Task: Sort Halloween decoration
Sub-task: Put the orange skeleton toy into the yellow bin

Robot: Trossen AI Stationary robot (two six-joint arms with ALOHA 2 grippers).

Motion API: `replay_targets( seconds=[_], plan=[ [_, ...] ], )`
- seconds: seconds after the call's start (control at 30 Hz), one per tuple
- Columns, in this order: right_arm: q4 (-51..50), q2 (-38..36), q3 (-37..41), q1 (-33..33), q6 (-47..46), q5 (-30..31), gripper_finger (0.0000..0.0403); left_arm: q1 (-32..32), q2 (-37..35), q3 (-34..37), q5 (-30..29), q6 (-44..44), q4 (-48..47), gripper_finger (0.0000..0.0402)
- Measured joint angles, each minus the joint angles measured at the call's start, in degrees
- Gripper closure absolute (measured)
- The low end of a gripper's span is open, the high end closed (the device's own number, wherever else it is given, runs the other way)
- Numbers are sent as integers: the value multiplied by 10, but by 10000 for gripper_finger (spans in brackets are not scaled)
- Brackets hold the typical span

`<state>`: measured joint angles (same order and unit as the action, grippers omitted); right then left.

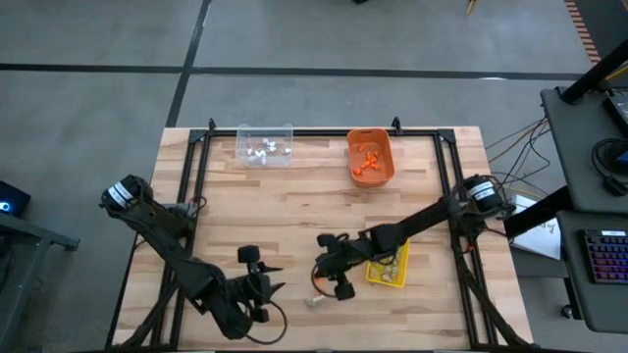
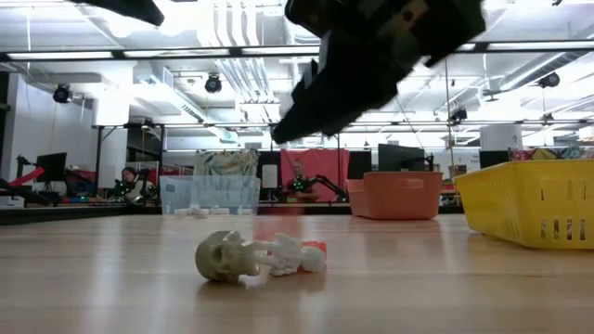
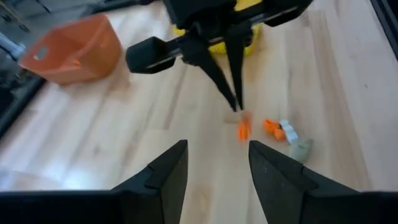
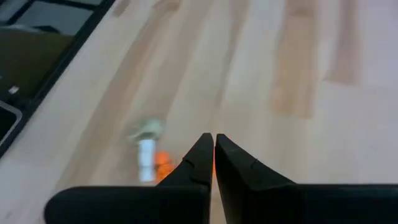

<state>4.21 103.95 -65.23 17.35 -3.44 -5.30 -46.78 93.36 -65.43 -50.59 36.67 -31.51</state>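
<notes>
Nothing readable here honestly, no labels, brand names, numbers or signs on anything on the table or in the room behind it.

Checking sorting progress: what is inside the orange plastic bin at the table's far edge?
The orange plastic bin holds several tiny bright orange trinkets, loosely piled, seen from above. Its walls hide the contents in the low view, and any pieces under the pile cannot be seen.

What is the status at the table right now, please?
Right gripper shut, tips in the air well above the trinkets. Left gripper open, waiting nearby. Skull and white trinket loose on table. Nothing blocking.
</notes>
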Motion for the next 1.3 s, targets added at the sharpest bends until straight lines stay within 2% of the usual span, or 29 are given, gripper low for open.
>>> replay_targets(
  seconds=[0.2, 0.47, 0.83, 0.93, 1.03, 1.13, 1.3],
  plan=[
    [-63, -54, 0, -39, 26, 21, 395, 0, -36, 0, -46, -8, -39, 249],
    [-113, -83, 0, -72, 14, 22, 394, 0, -31, 1, -44, -9, -41, 249],
    [-34, -6, 0, -8, -16, 24, 394, 0, 8, 3, -39, 5, -34, 249],
    [-43, 20, -11, 8, -46, 23, 389, 0, 10, 3, -39, 4, -34, 249],
    [-80, 28, -31, 15, -68, 22, 366, 0, 10, 3, -39, -2, -32, 249],
    [-87, 30, -41, 15, -94, 24, 322, 0, 10, 3, -40, -6, -31, 249],
    [-84, 30, -47, 18, -100, 79, 238, 0, 10, 3, -40, -2, -31, 249]
  ],
)
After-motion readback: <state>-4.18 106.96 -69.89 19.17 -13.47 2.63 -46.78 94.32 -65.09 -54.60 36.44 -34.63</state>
